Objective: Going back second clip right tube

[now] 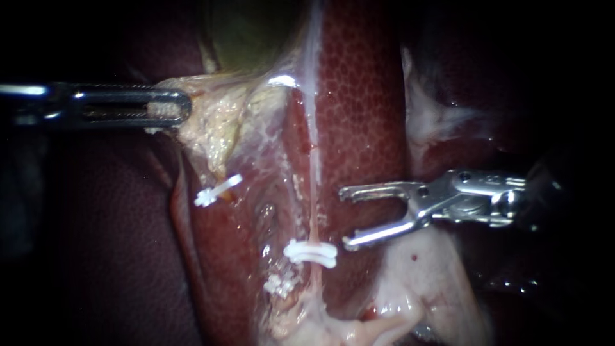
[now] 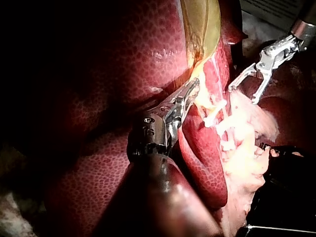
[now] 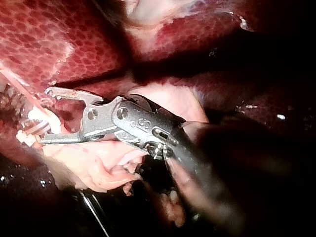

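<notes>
Surgical lab, exposed liver (image 1: pixel 365 96), white clip (image 1: pixel 311 253) on tube (image 1: pixel 314 179)

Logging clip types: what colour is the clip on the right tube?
White; the clip shows clearest in the endoscope view.

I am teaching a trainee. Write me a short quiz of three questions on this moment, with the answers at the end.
1. Fill in: the white plastic clip near the silver right instrument sits across a thin pale ____.
2. True or false: the right instrument is shut on that clip.
3. The silver left instrument grips: A) pale yellowish tissue; B) the white plastic clip; C) nothing.

Key: 1 tube; 2 false, it is open and empty; 3 A.
</notes>
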`<state>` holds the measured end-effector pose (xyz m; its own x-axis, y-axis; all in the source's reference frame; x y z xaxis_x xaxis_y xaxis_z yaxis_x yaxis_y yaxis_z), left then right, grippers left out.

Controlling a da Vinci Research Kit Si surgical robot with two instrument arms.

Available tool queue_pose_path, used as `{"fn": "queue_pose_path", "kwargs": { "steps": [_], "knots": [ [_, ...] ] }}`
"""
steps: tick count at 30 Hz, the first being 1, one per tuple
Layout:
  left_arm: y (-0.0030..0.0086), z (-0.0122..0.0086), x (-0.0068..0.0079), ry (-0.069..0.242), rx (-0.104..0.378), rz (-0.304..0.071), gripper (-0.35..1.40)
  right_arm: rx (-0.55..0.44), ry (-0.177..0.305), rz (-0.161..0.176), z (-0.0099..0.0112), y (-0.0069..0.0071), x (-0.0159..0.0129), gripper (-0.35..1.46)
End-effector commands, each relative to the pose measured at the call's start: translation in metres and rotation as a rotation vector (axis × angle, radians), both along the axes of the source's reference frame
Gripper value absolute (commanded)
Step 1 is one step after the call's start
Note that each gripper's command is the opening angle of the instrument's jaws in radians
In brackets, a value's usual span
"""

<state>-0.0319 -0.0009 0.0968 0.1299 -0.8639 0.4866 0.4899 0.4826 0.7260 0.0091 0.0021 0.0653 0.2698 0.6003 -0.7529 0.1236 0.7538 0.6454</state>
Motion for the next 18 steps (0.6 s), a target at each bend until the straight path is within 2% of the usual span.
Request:
{"fn": "queue_pose_path", "kwargs": {
  "steps": [1, 5, 8, 13, 18],
  "knots": [
    [0.0, 0.0, 0.0, 0.0, 0.0, 0.0, -0.35, -0.005, 0.0, 0.001, -0.0006, 0.0002, -0.0003, 0.6],
    [0.0, 0.0, -0.0001, 0.0, -0.001, 0.0, -0.35, -0.037, -0.004, 0.013, -0.003, 0.0011, -0.0014, 0.6],
    [-0.0001, 0.0002, -0.0001, 0.001, -0.002, -0.001, -0.35, -0.048, -0.001, 0.011, -0.004, 0.0014, -0.0018, 0.6],
    [-0.0006, 0.0009, -0.0007, 0.004, -0.007, -0.003, -0.35, -0.058, 0.005, 0.01, -0.0046, 0.0013, -0.0019, 0.6],
    [-0.0017, 0.0028, -0.002, 0.001, -0.002, 0.003, -0.35, -0.058, 0.005, 0.01, -0.0046, 0.0013, -0.0019, 0.6]
  ]
}}
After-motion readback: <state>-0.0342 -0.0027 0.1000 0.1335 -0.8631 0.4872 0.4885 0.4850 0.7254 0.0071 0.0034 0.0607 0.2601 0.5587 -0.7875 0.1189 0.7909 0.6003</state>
